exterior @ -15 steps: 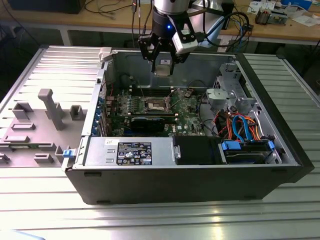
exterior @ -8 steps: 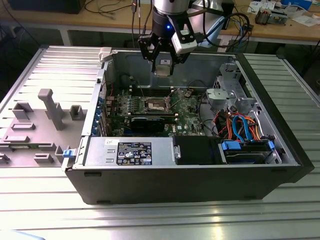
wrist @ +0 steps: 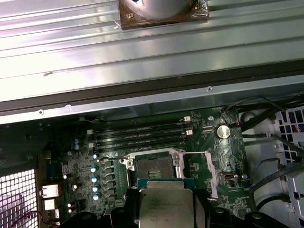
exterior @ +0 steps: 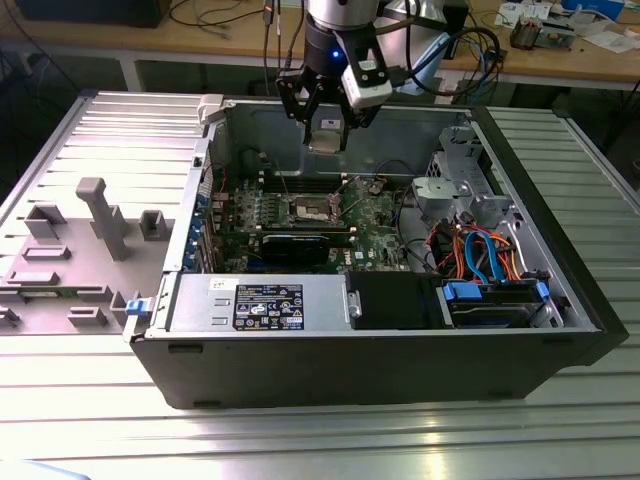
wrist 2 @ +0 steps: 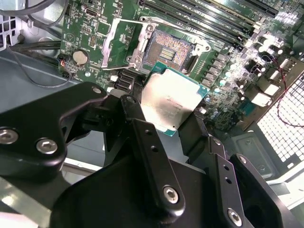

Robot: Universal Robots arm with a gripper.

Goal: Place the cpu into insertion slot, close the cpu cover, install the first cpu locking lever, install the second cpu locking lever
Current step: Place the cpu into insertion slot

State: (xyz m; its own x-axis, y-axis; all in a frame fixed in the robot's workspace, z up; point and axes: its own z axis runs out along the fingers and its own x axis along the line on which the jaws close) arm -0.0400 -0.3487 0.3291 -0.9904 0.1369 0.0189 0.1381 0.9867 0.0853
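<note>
Between the black fingers of the claw [wrist 2: 166, 116], gripped by its edges, the cpu [wrist 2: 172, 102] hangs silver side up over the motherboard [wrist 2: 90, 35]. Just beyond it the insertion slot [wrist 2: 167, 50] lies bare, with the cpu cover [wrist 2: 110, 45] swung open beside it.

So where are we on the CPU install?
Done: the cpu is picked up; the gripper has its fingers shut on its edges. In hand: it hangs above the motherboard, close to the insertion slot but not in it; the slot is empty. Left: seating the chip, closing the cpu cover, which stands flipped open beside the slot, and both locking levers.
</note>
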